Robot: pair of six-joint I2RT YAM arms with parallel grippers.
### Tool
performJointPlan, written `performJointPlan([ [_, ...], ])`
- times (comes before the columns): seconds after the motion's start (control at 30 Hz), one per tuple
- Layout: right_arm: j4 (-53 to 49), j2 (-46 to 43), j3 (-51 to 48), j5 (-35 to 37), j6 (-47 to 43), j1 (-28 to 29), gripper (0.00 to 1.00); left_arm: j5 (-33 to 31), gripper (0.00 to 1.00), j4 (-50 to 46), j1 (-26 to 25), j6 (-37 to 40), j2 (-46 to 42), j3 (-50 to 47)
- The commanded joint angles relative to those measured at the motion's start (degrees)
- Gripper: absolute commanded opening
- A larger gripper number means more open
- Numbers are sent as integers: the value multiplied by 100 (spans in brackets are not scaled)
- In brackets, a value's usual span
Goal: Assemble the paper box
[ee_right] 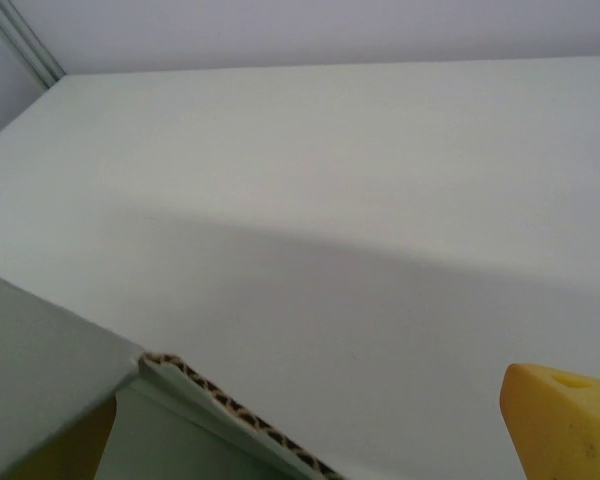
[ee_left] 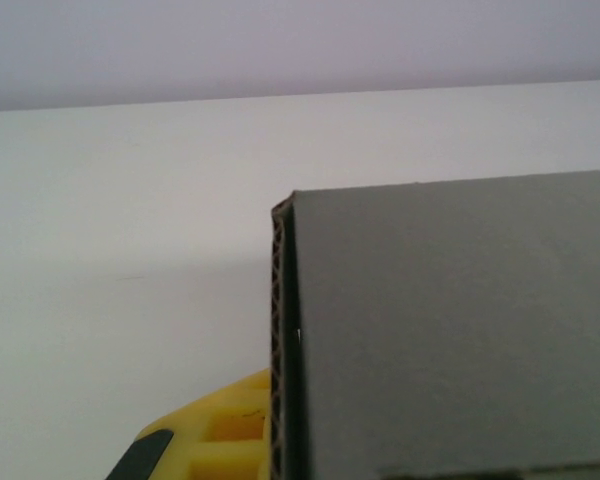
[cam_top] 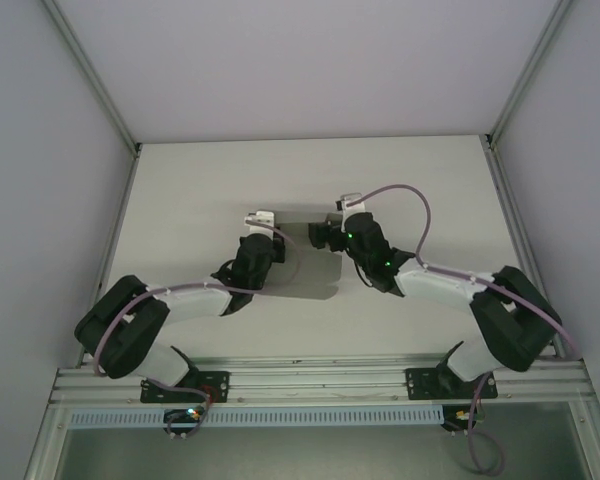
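The white table (cam_top: 200,185) is stretching wide under the top camera, and both arms are reaching in over it toward the middle: the left arm (cam_top: 170,305) is angling in from its base at the near edge and the right arm (cam_top: 460,285) is mirroring it from the other side. Between them the paper box (cam_top: 315,278) is held up above the table as grey card, roughly centred and a little toward the near side. The left gripper (cam_top: 265,240) is sitting at the card's left edge with its jaws pressed together on the card. From the left wrist, a yellow finger (ee_left: 215,440) is showing just beside the corrugated edge (ee_left: 278,340) of an upright grey panel. The right gripper (cam_top: 330,238) is hanging by the card's right edge, jaws spread wide, one yellow fingertip (ee_right: 565,420) standing well apart from a corrugated card rim (ee_right: 230,405).
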Motion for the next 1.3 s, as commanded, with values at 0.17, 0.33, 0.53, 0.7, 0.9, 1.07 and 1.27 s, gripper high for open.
performJointPlan([
  [0.17,-1924,-1377,-527,433,-100,-142,100,81,0,-571,24,73,-470,104],
  [0.33,-2216,-1750,-715,299,-47,-541,100,233,0,-644,28,185,-643,36],
  [0.53,-2282,-1618,-801,-119,-186,-765,100,289,0,-747,46,211,-741,51],
  [0.7,-1952,-1267,-789,-641,-385,-770,100,321,0,-753,54,176,-725,93],
  [0.9,-2188,-1008,-682,-595,-603,-770,100,234,0,-800,58,179,-705,110],
  [1.07,-1628,-1034,-865,-901,-522,-769,100,336,0,-695,61,291,-553,128],
  [1.27,-585,-1116,-903,-1518,-428,-775,100,431,0,-681,53,345,-445,140],
])
